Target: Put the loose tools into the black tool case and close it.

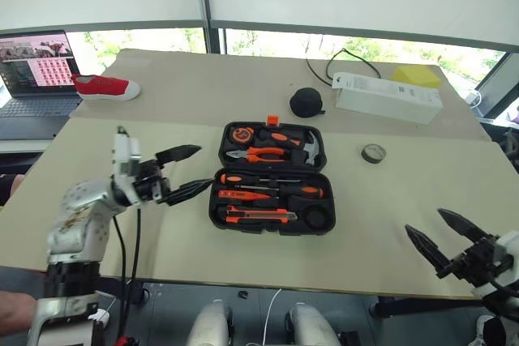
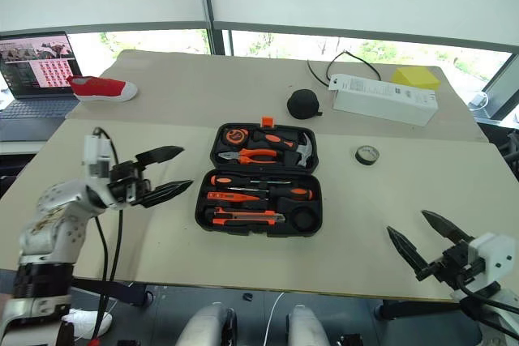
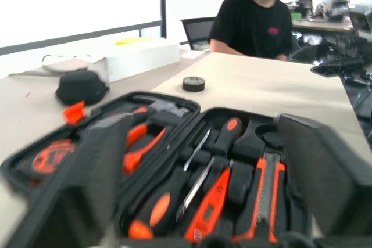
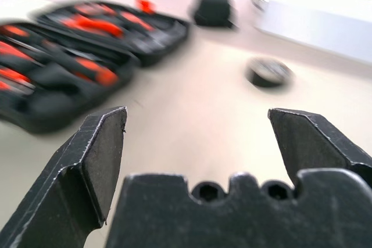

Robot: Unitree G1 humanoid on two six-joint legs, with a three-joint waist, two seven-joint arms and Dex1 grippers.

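The case (image 1: 272,177) lies open mid-surface with tools slotted in, the tape roll (image 1: 373,153) loose to its right, both hands, left (image 1: 188,173) and right (image 1: 444,237), spread empty.

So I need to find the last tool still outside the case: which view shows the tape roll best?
The right eye view: the tape roll lies flat on the table, right of the open black tool case, sharp and unobstructed. The left eye view shows the same. Both wrist views show it too, small in the left, blurred in the right.

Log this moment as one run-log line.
case: open, tools slotted | tape roll: loose on table, right of case | left gripper: open, empty | right gripper: open, empty
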